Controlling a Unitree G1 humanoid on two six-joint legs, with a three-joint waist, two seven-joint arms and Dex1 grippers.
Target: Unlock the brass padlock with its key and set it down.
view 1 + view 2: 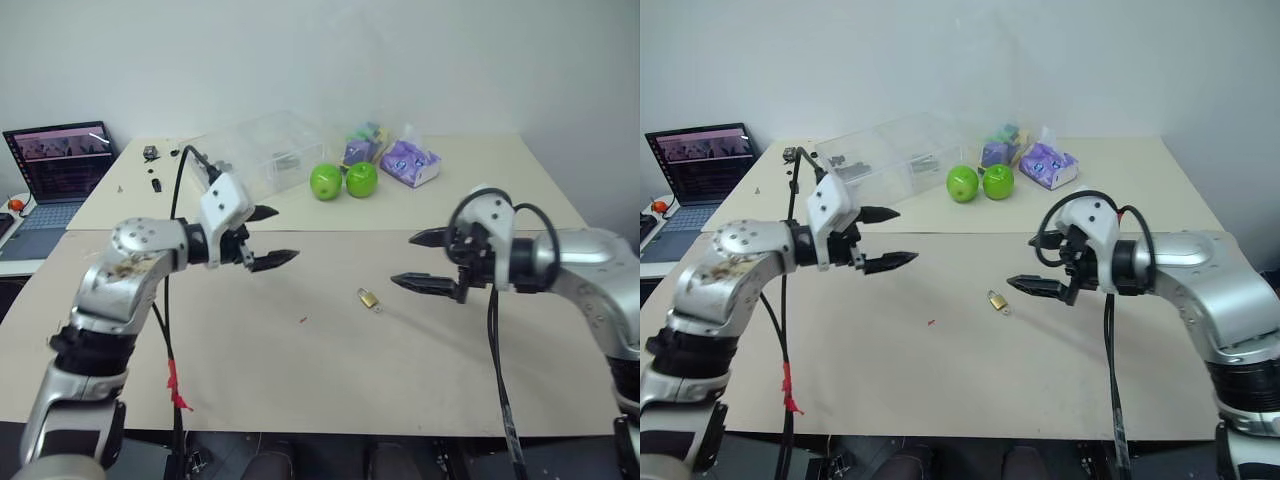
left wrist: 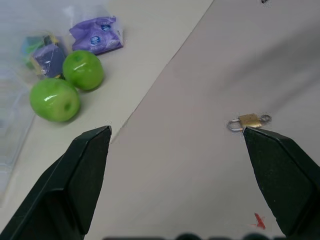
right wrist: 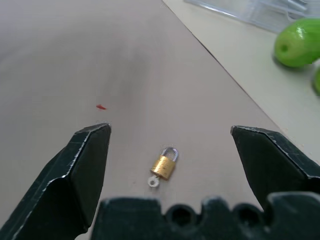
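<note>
Left eye view | brass padlock unobstructed | green apples well behind

Lab: laptop, paper-covered table, bare wall

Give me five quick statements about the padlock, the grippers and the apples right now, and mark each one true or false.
1. The brass padlock lies on the table, held by nothing. True.
2. The left gripper is shut on the padlock. False: its fingers are open and empty, well away from the padlock.
3. The right gripper is open. True.
4. Three green apples sit beside the padlock. False: there are two, farther back near the clear plastic box.
5. The padlock's shackle has swung open. False: in the right wrist view it looks closed.
</note>
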